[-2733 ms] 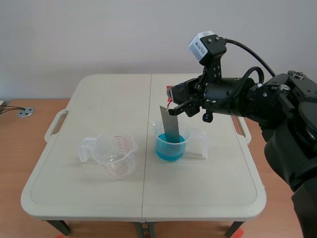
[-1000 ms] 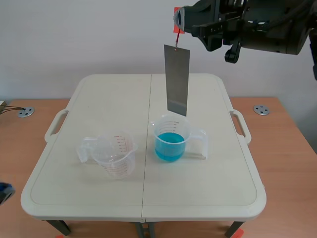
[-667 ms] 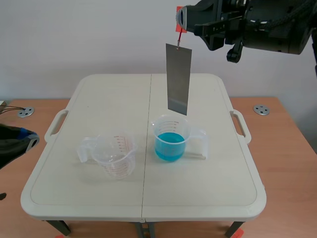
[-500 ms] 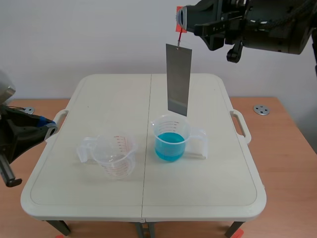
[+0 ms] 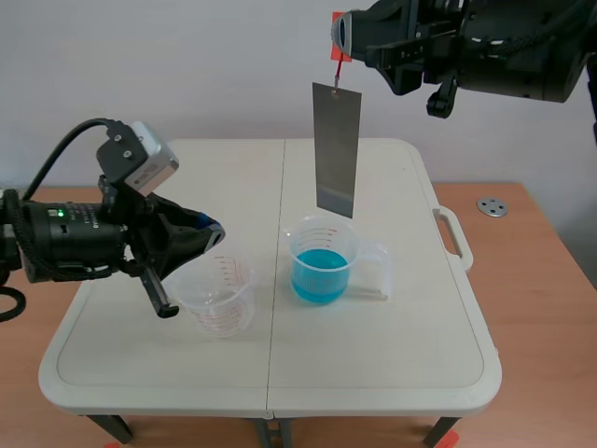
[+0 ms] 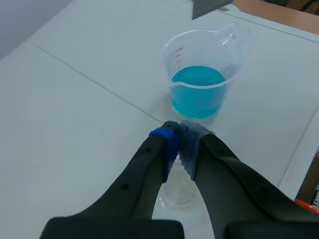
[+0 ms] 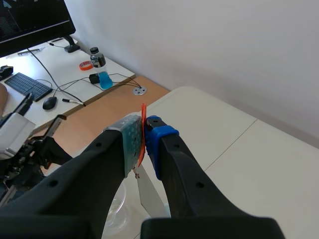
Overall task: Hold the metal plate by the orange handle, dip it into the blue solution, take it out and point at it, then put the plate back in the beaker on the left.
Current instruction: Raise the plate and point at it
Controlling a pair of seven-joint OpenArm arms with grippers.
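Your left pincer has swung in from the left edge of the desk over the last half second; it now hangs closed on nothing, pads pressed together, just above the empty beaker, tips aimed toward the beaker of blue solution. Your right pincer has held its place high above the desk, clamped on the orange handle, whose tab shows between its two pads. From that handle the metal plate hangs upright and clear of the liquid, its lower edge just above the blue beaker's rim. From the left wrist you see only the plate's lower corner, ahead of and above the closed tips and well apart from them, with the blue beaker standing between
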